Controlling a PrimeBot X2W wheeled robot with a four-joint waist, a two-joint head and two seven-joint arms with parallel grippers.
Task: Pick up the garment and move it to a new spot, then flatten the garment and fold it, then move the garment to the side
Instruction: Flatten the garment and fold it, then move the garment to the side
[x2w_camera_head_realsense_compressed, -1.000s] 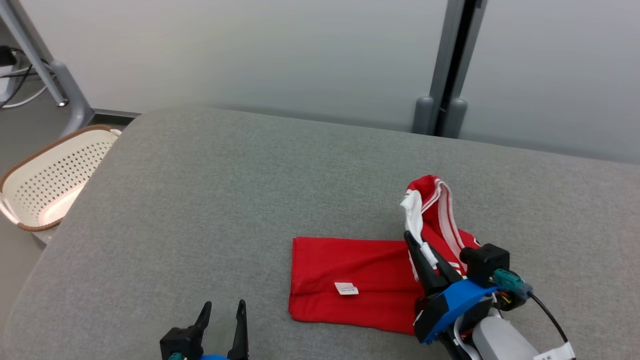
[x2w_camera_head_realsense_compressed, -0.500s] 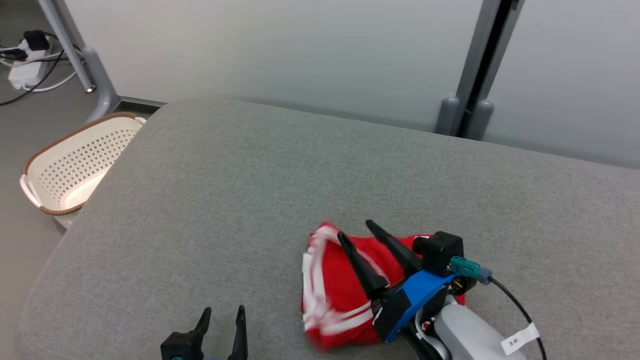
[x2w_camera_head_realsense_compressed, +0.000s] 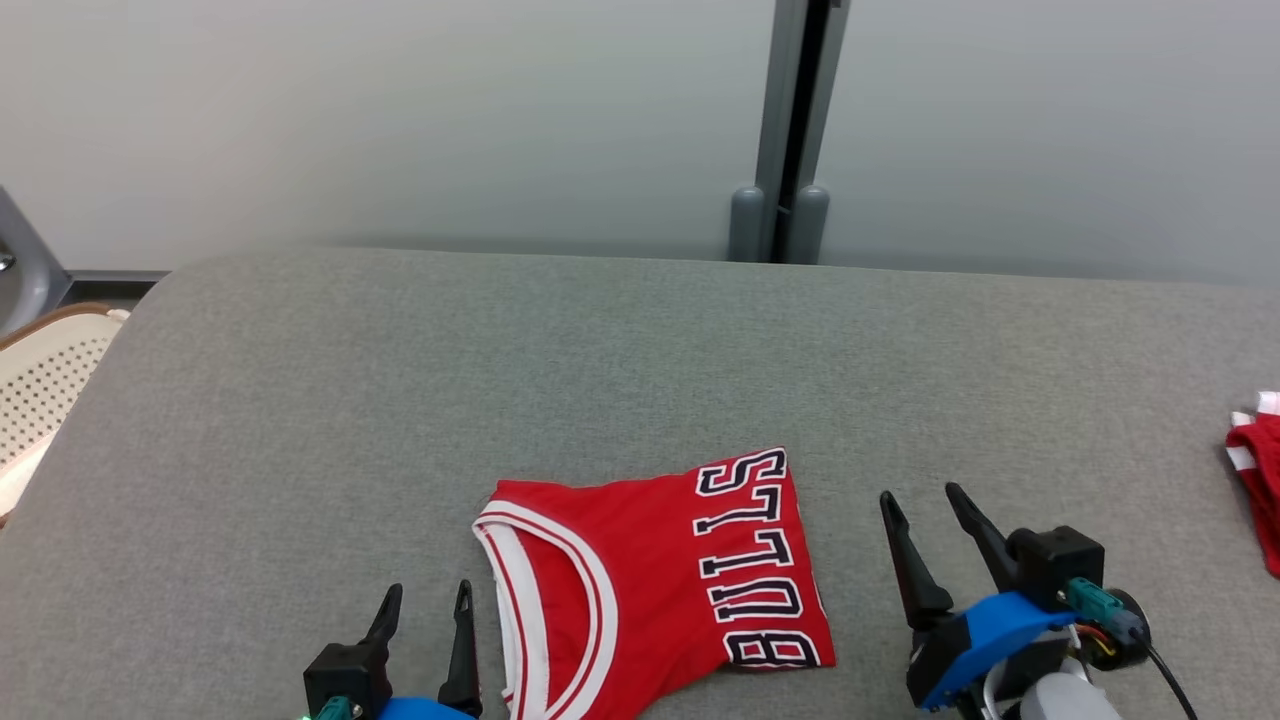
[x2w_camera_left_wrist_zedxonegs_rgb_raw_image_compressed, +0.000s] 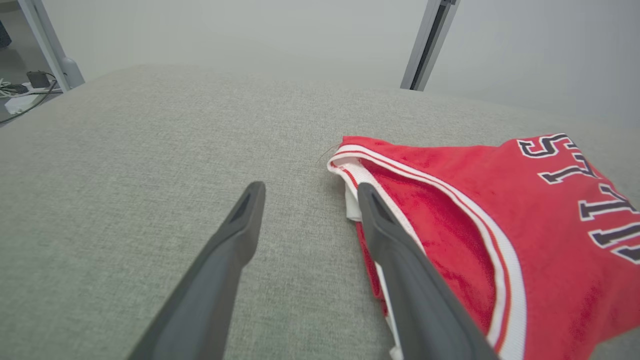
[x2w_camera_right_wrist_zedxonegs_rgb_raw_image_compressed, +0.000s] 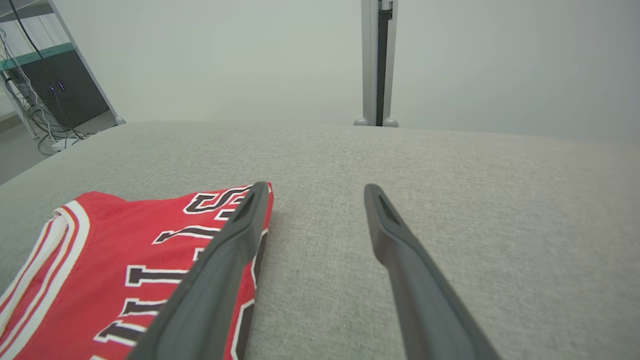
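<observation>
I see a grey fabric tabletop, a pale wall behind, a grey upright post, and a cream perforated basket at left

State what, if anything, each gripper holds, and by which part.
Nothing is held. The left gripper and right gripper both stand open, either side of the red jersey lying on the grey surface.

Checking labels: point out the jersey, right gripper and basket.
jersey (x2w_camera_head_realsense_compressed: 648, 565), head view, red chest cloth.
right gripper (x2w_camera_head_realsense_compressed: 918, 493), head view, midway between its fingers.
basket (x2w_camera_head_realsense_compressed: 50, 370), head view, perforated wall.
</observation>
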